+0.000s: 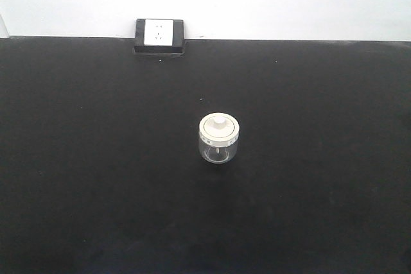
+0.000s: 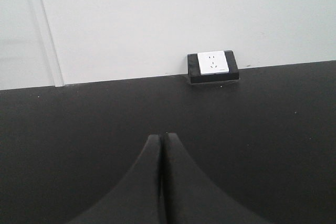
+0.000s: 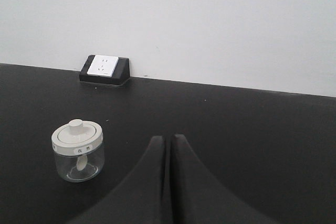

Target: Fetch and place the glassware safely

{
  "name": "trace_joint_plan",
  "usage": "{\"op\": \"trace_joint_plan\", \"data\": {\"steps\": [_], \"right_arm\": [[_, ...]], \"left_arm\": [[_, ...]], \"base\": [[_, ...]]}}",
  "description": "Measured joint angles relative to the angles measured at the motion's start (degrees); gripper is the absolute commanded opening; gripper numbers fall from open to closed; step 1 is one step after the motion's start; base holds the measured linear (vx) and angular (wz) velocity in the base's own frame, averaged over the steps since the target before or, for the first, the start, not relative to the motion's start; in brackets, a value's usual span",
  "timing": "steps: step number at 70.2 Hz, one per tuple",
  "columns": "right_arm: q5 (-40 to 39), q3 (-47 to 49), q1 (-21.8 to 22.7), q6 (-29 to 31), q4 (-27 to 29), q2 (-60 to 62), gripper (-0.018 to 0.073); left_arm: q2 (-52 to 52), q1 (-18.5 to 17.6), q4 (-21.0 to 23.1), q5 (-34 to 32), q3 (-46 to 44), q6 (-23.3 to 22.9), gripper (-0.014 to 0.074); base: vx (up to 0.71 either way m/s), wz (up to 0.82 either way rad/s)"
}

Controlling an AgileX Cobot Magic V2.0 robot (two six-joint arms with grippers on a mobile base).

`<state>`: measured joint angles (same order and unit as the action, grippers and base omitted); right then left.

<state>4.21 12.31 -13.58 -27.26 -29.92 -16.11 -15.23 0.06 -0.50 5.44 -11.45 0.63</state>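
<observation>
The glassware, a squat clear glass jar (image 1: 219, 138) with a cream-white knobbed lid, stands upright in the middle of the black table. The right wrist view shows the same jar (image 3: 78, 150) on the left, with a small label on the lid rim and a small white spoon inside. My right gripper (image 3: 168, 138) is shut with nothing in it, to the right of the jar and apart from it. My left gripper (image 2: 161, 136) is shut and holds nothing; the jar is out of its view. Neither gripper shows in the front view.
A white wall socket in a black housing (image 1: 159, 34) sits at the table's far edge against the white wall, also seen as the socket (image 2: 212, 65) and the socket (image 3: 103, 68). The black tabletop (image 1: 321, 178) spreads all around the jar.
</observation>
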Motion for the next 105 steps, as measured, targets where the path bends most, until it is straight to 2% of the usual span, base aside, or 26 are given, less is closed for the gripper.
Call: {"op": "trace_joint_plan", "data": {"steps": [10,28,49,70,105], "right_arm": [[0.0,0.0,0.0,0.0,0.0,0.0,-0.0003],[0.1,0.0,0.0,0.0,0.0,0.0,-0.0003],[0.1,0.0,0.0,0.0,0.0,0.0,-0.0003],[0.1,-0.1,0.0,0.0,0.0,0.0,-0.0003],[0.1,-0.1,0.0,0.0,0.0,0.0,-0.0003]], "left_arm": [[0.0,0.0,0.0,0.8,0.0,0.0,-0.0007],[2.0,0.0,0.0,7.6,1.5,0.0,-0.0007],[15.0,0.0,0.0,7.6,12.0,0.0,-0.0007],[15.9,0.0,0.0,4.9,13.0,0.0,-0.0007],[15.9,0.0,0.0,4.9,13.0,0.0,-0.0007]], "base": [[0.0,0.0],[0.0,0.0],[0.0,0.0],[0.0,0.0],[0.0,0.0]]}}
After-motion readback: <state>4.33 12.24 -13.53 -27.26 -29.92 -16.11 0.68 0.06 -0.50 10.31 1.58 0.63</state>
